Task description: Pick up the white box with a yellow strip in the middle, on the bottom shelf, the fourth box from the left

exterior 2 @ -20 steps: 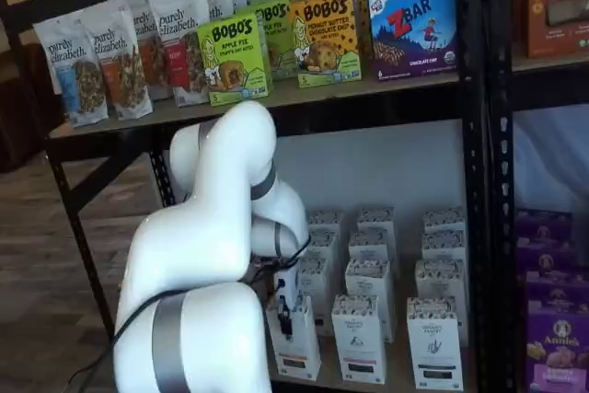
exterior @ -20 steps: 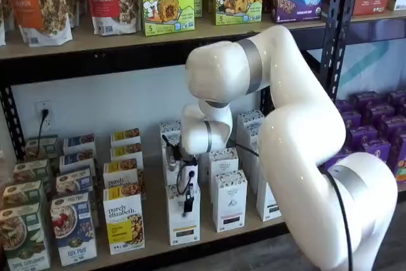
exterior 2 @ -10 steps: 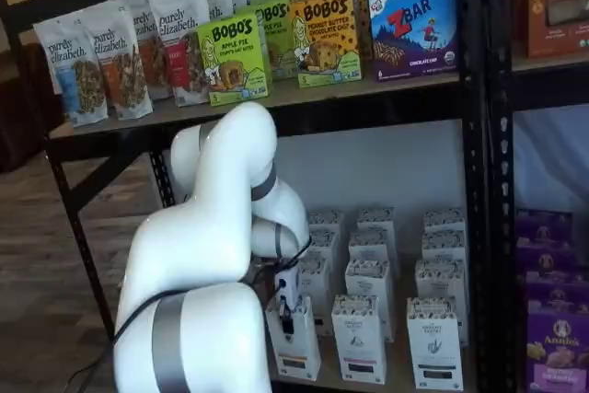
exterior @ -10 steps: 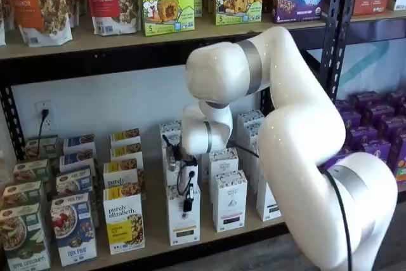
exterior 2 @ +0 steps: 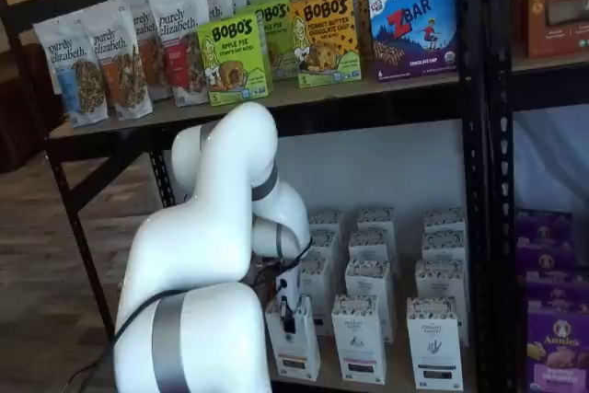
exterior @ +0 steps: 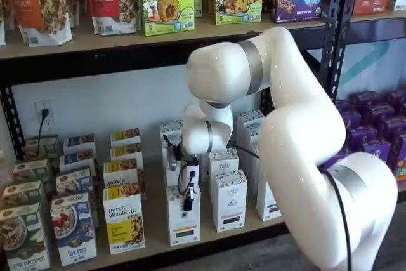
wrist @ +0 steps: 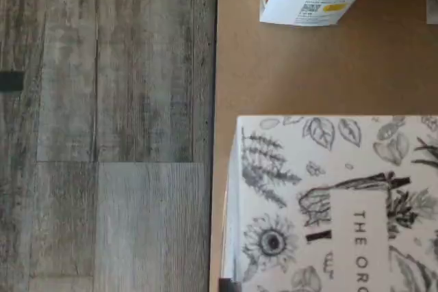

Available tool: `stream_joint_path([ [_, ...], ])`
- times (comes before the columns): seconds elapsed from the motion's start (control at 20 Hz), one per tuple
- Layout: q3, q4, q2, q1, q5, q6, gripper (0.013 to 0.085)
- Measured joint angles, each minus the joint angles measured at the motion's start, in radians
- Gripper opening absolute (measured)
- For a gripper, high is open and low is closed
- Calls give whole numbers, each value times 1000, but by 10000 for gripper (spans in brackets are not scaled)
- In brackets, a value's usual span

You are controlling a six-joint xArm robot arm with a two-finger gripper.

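Since the earlier frame, only the gripper [exterior: 188, 202] has closed, now clamped on the white box [exterior: 184, 223]. White carton: speckled top, thin yellow strip above a dark label, front row of the bottom shelf [exterior: 155, 230], at 3 o'clock from the purely elizabeth box [exterior: 124, 222].

white arm [exterior: 298, 125] bent, pincer [exterior: 188, 202] lowered

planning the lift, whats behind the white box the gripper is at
Directly behind the white box on the bottom shelf stands a row of similar white cartons. The gripper and arm cover most of them, so their count is unclear.
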Motion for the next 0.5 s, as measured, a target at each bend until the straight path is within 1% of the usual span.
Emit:
stream_joint_path([
  [0.15,2,-11,0,-1,-2,9,530],
  [0.45,10,1,-5,-2,-2,-4,530],
  [0.5,12,9,-7,-2,-1,-11,490],
])
